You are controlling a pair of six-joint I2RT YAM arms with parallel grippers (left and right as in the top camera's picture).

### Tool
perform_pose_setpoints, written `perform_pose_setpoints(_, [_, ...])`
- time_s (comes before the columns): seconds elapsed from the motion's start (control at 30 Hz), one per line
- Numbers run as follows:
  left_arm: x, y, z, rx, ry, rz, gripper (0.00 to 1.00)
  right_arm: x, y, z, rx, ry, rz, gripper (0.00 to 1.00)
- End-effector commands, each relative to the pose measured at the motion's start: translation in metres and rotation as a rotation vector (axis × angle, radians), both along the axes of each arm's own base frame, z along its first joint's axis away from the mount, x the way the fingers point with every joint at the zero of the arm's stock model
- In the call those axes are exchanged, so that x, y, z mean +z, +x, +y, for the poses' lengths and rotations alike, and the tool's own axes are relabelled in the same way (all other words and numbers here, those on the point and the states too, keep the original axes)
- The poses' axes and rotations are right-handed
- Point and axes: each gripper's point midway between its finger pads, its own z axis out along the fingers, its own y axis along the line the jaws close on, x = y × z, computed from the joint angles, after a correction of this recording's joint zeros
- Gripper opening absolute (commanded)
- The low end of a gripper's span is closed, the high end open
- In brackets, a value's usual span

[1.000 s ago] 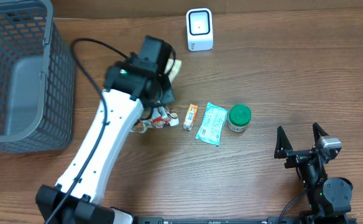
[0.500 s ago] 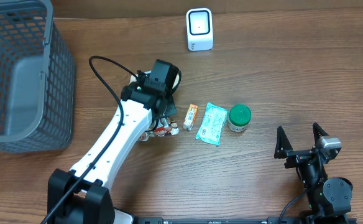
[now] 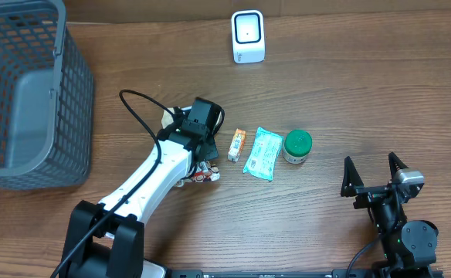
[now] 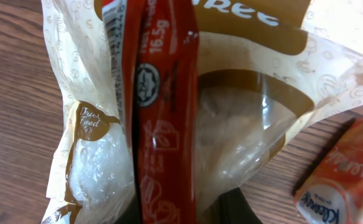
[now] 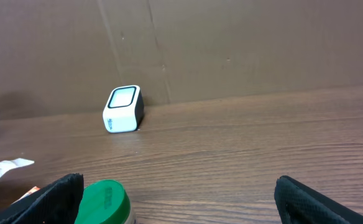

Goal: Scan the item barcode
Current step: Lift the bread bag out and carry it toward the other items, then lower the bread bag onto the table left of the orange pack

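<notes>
Pinching the bun packet (image 4: 169, 124), well short of the scanner (image 3: 248, 36).
Overhead: clamped narrow in the left gripper (image 3: 197, 133), likely for turning its barcode scannerward, with the right gripper (image 3: 372, 165) parked wide. Left wrist: filling the view. Right wrist: facing the scanner, idle.

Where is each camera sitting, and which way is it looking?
Overhead: above the table, looking straight down; both arms show, with the left tool and right tool.
Left wrist: on the left arm, pressed close to the snack packet its shut tool holds; little of the tool itself shows.
Right wrist: low on the right arm, looking across the table at the scanner; its open fingers frame the bottom corners.
Shared: overhead and right wrist both see the scanner and green-lidded jar.
</notes>
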Motion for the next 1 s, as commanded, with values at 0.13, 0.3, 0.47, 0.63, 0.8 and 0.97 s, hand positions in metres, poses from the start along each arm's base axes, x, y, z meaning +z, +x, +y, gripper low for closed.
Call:
perform_pose_setpoints(0.13, [-0.013, -0.004, 0.004, -0.019, 0.025, -0.009, 0.06, -0.003, 0.001, -0.002, -0.009, -0.005, 0.002, 1.0])
perform_pose_setpoints(0.3, [-0.02, -0.007, 0.005, -0.033, 0.031, -0.009, 0.09, -0.003, 0.001, -0.002, -0.009, -0.005, 0.001, 1.0])
perform_pose_setpoints(0.47, [-0.021, -0.007, 0.006, -0.033, 0.031, -0.008, 0.29, -0.003, 0.001, -0.002, -0.009, -0.005, 0.001, 1.0])
perform_pose_setpoints(0.63, [-0.021, -0.007, 0.006, -0.033, 0.031, -0.008, 0.61, -0.003, 0.001, -0.002, -0.009, -0.005, 0.001, 1.0])
perform_pose_setpoints(0.8, [-0.021, -0.007, 0.006, -0.049, 0.039, -0.006, 0.73, -0.003, 0.001, -0.002, -0.009, -0.005, 0.002, 1.0])
perform_pose_setpoints(0.97, [-0.019, -0.003, 0.01, -0.075, 0.062, -0.016, 0.65, -0.003, 0.001, -0.002, -0.009, -0.005, 0.002, 1.0])
